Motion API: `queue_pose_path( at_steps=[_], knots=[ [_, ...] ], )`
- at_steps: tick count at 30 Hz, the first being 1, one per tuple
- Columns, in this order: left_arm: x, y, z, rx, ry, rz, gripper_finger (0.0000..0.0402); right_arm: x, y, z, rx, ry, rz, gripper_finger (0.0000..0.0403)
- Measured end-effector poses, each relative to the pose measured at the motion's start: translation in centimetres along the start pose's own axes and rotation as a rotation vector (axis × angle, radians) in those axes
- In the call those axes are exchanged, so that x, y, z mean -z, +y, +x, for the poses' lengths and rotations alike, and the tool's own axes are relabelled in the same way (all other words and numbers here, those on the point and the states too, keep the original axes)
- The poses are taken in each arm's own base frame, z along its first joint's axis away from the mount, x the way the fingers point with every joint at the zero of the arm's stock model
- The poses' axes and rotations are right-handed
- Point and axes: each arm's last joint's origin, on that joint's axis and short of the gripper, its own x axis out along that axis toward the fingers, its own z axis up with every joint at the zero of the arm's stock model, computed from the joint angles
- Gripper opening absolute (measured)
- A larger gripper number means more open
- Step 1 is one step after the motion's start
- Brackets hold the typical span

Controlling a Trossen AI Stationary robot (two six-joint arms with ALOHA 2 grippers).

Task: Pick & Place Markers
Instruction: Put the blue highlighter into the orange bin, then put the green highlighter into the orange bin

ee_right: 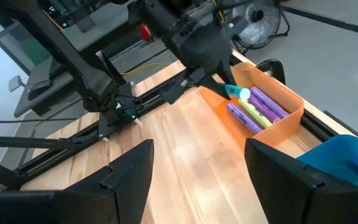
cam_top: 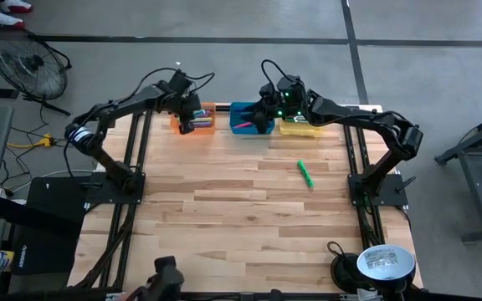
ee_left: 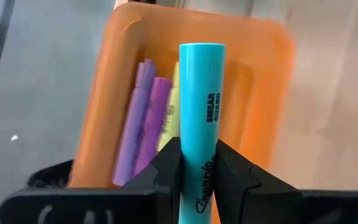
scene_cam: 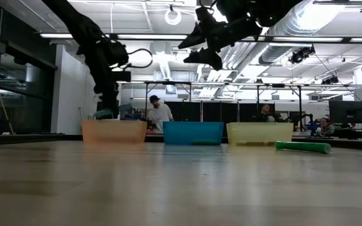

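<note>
My left gripper (cam_top: 189,117) hangs over the orange bin (cam_top: 199,116) at the table's far edge, shut on a light blue marker (ee_left: 201,106). Purple markers (ee_left: 146,118) and a yellow one lie inside that bin. My right gripper (ee_right: 197,168) stands open and holds nothing, high above the blue bin (cam_top: 245,118). A green marker (cam_top: 306,174) lies flat on the table, right of the middle; the low view shows the green marker (scene_cam: 303,147) in front of the yellow bin (scene_cam: 259,133). My left gripper pinches the blue marker's printed barrel (ee_left: 199,180) between its two fingers (ee_left: 166,165). The fingers slant down from above, and the marker runs along them, its free end (ee_right: 243,94) sticking out past the tips. It is lifted clear, tilted down over the orange bin.
The three bins stand side by side along the far edge: orange, blue, then the yellow bin (cam_top: 299,127). The wooden table (cam_top: 224,217) spreads out near of them. A lamp (cam_top: 383,263) stands at the near right corner. People (scene_cam: 159,113) show in the room behind.
</note>
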Motion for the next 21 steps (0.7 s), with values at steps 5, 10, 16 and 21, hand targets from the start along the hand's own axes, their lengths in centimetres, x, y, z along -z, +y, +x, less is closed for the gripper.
queue_pose_path(
  at_steps=[5, 10, 16, 21],
  knots=[
    [-1.2, 1.2, 0.9, 0.016, 0.049, 0.019, 0.0056, 0.0, 0.0, 0.0, 0.016, -0.002, 0.001, 0.0240],
    [-1.8, 1.9, 1.3, 0.002, 0.104, 0.021, 0.0079, 0.1, -0.1, 0.0, 0.020, 0.009, 0.006, 0.0240],
    [-2.0, 2.1, 1.4, -0.030, 0.116, 0.023, 0.0171, 0.4, -0.2, 0.0, 0.036, 0.035, 0.016, 0.0240],
    [-1.9, 2.1, 1.4, -0.032, 0.122, 0.020, 0.0186, 0.4, -0.2, 0.0, 0.037, 0.035, 0.016, 0.0240]
  ],
)
